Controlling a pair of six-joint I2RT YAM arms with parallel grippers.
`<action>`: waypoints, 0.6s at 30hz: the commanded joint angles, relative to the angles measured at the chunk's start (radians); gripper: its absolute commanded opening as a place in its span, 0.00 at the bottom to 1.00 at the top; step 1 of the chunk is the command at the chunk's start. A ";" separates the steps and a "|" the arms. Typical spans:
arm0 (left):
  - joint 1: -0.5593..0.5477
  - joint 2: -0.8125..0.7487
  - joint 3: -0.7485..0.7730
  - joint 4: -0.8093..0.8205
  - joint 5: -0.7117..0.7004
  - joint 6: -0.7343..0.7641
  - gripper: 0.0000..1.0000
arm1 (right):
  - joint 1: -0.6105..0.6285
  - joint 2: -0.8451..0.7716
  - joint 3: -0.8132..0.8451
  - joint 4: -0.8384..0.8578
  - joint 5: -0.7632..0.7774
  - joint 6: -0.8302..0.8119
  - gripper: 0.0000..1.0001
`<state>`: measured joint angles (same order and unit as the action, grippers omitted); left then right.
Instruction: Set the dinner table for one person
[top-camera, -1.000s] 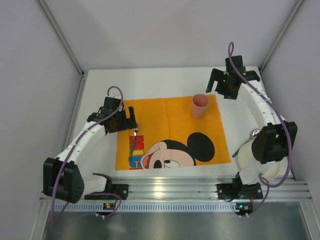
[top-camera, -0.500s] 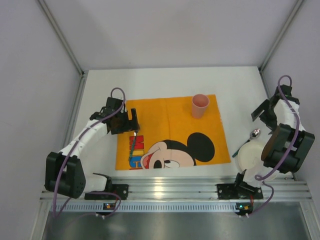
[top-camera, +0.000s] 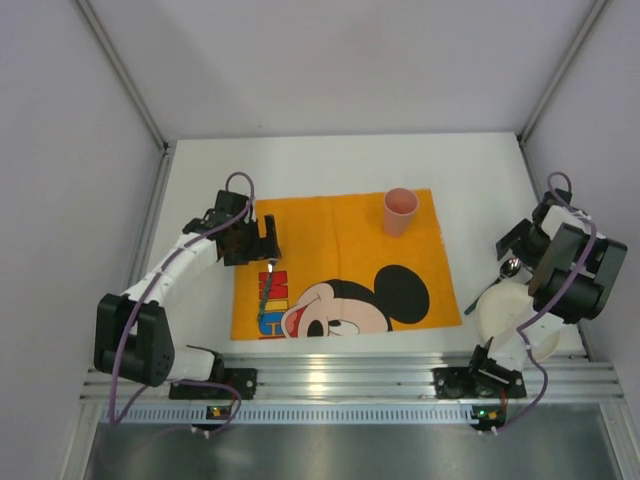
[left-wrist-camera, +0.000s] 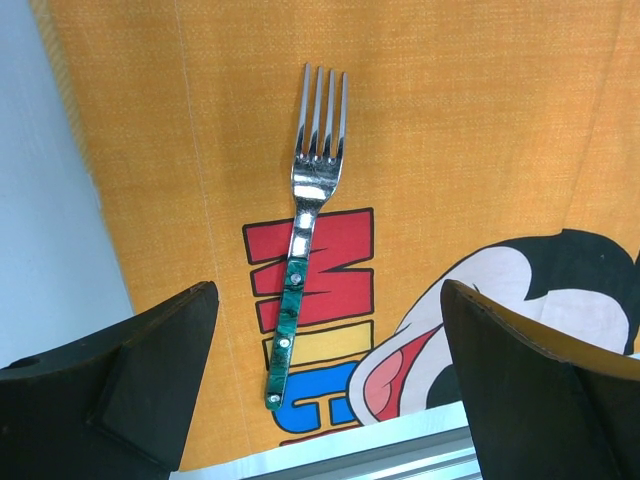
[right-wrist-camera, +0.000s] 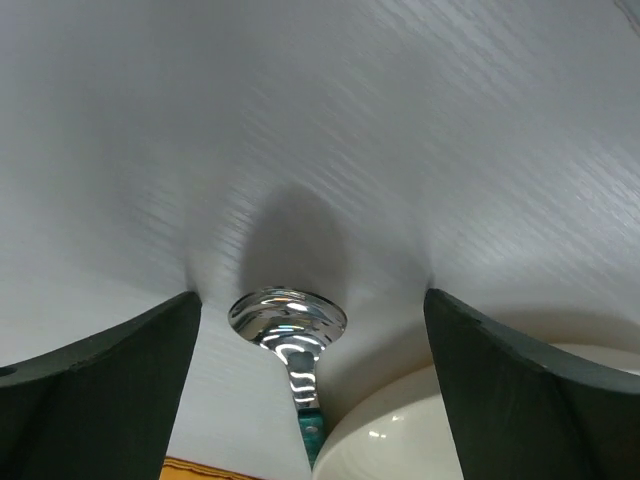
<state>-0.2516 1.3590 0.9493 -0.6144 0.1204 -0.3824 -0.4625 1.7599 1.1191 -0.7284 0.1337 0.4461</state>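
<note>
Noted: right gripper (right-wrist-camera: 310, 300) spread wide astride shiny green-handled steel spoon (right-wrist-camera: 288, 320) on large white rectangular dinner table (top-camera: 330, 165), 3 o'clock of orange Mickey Mouse cloth (top-camera: 340, 230). Advised: lower squarely, pinch neck, avoid round cream plate (right-wrist-camera: 420, 430). Left gripper (left-wrist-camera: 330, 290) wide above green-handled steel fork (left-wrist-camera: 305, 240).

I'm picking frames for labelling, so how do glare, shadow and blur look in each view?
Top external: evenly lit and sharp, with a bright sheen on the aluminium rail. Left wrist: crisp, the fork glinting at its neck. Right wrist: the tabletop looks streaky and soft, the spoon mirrors bright patches, and a soft shadow lies beyond its bowl.
</note>
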 joint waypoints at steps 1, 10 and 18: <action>-0.005 0.017 0.043 -0.018 0.013 0.023 0.98 | -0.011 0.042 0.004 0.089 -0.034 0.028 0.93; -0.005 0.023 0.034 -0.016 0.002 0.019 0.98 | 0.016 0.082 0.030 0.122 -0.063 0.023 0.46; -0.005 0.012 0.026 -0.015 -0.001 0.011 0.98 | 0.033 0.101 0.067 0.118 -0.057 0.008 0.00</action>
<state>-0.2516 1.3842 0.9543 -0.6312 0.1192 -0.3683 -0.4503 1.8095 1.1622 -0.6952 0.0982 0.4473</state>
